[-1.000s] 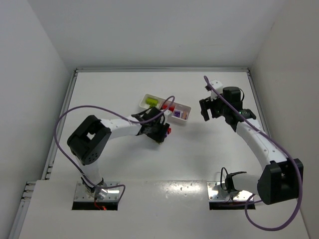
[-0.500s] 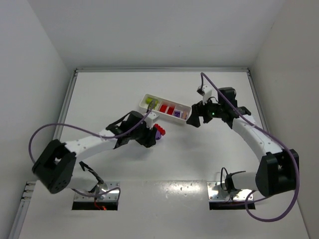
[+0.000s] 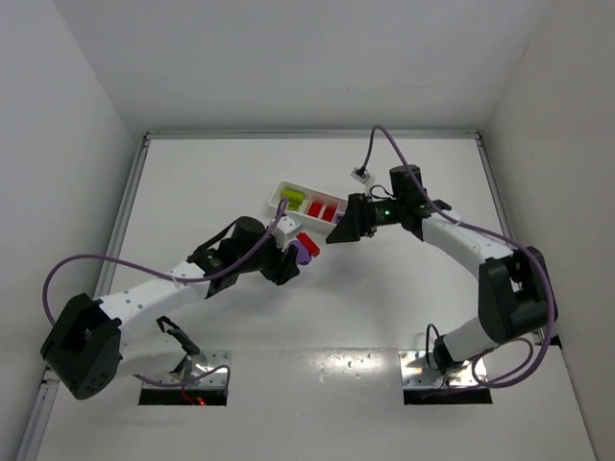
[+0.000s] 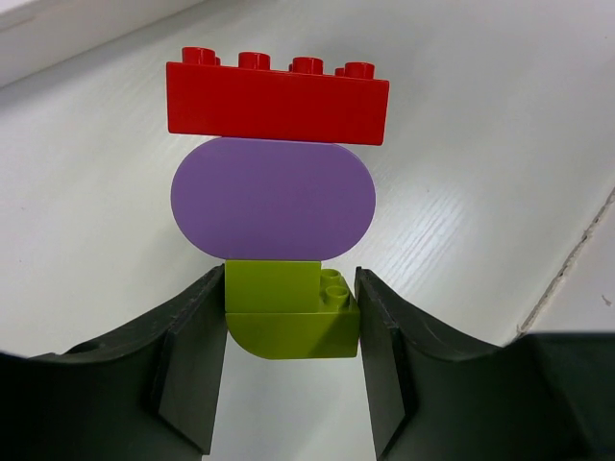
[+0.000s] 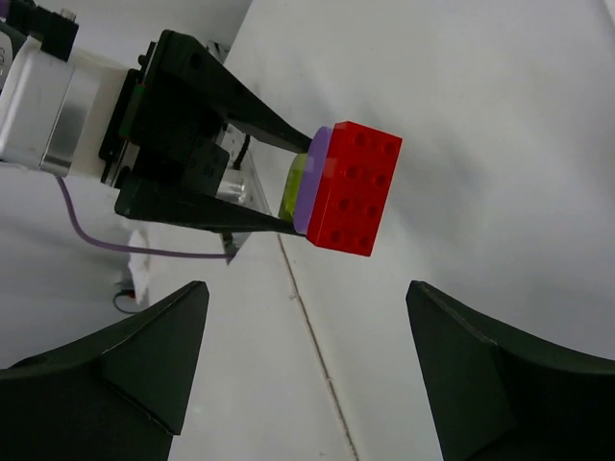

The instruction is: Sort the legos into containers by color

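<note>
A lego stack (image 4: pixel 276 198) is clamped by its yellow-green brick (image 4: pixel 288 309) in the narrowly set left hand (image 4: pixel 290 322). Its purple rounded piece (image 4: pixel 231 206) and red brick (image 4: pixel 278 96) project beyond the fingertips. The right hand (image 5: pixel 306 322), spread wide and empty, has been swung in to face the red end, so pulling the stack apart is judged next. The white tray (image 3: pixel 276 197) lies just beyond both hands.

White tabletop (image 3: pixel 221 163) here, plain white walls (image 3: pixel 58 125) closing it in, a thin metal rail (image 3: pixel 307 134) along the far edge, a seam (image 3: pixel 317 348) crossing near.
</note>
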